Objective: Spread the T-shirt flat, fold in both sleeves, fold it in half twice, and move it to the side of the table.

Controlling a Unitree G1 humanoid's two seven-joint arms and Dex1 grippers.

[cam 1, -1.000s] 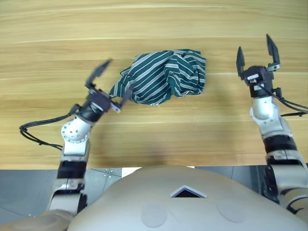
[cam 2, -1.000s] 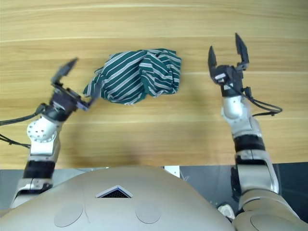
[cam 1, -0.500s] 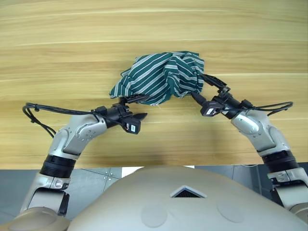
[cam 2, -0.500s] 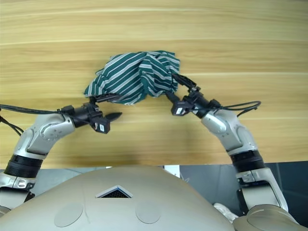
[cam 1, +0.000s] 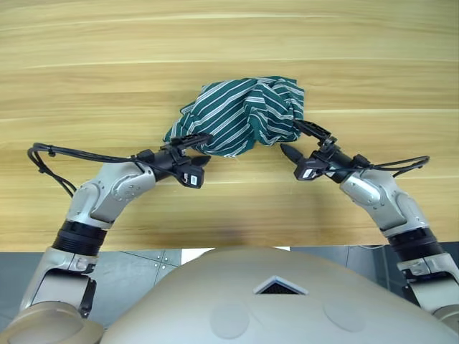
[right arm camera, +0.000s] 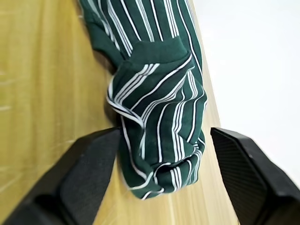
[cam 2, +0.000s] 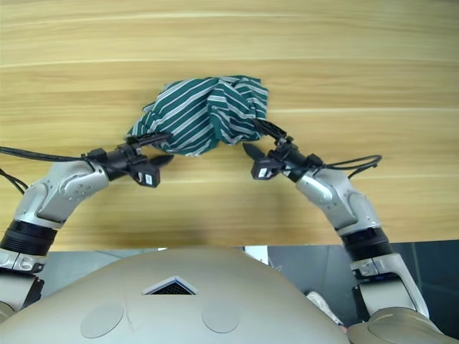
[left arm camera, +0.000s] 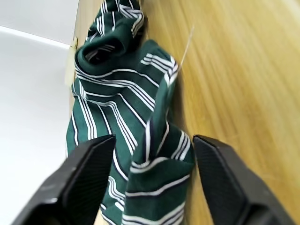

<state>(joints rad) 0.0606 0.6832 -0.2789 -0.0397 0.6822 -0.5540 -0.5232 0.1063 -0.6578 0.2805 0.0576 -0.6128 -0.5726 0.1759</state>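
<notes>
The T-shirt (cam 1: 244, 115), dark green with thin white stripes, lies crumpled in a heap at the middle of the wooden table (cam 1: 229, 43). My left gripper (cam 1: 209, 147) is open at the heap's near left edge, and in the left wrist view (left arm camera: 153, 138) a fold of the shirt (left arm camera: 140, 117) sits between its black fingers (left arm camera: 89, 178). Open as well, my right gripper (cam 1: 287, 135) is at the heap's near right edge. The right wrist view (right arm camera: 165, 133) has a bunched fold of the shirt (right arm camera: 159, 103) between the fingers (right arm camera: 248, 168).
Bare wood stretches all round the heap, with wide room to the left, right and far side. The table's near edge (cam 1: 229, 249) runs just behind both forearms. Black cables (cam 1: 50, 154) trail from each wrist.
Both arms have swung in from the sides and turned low toward the shirt. In the last half second the left gripper moved to the shirt's edge and the right one shifted slightly left.
</notes>
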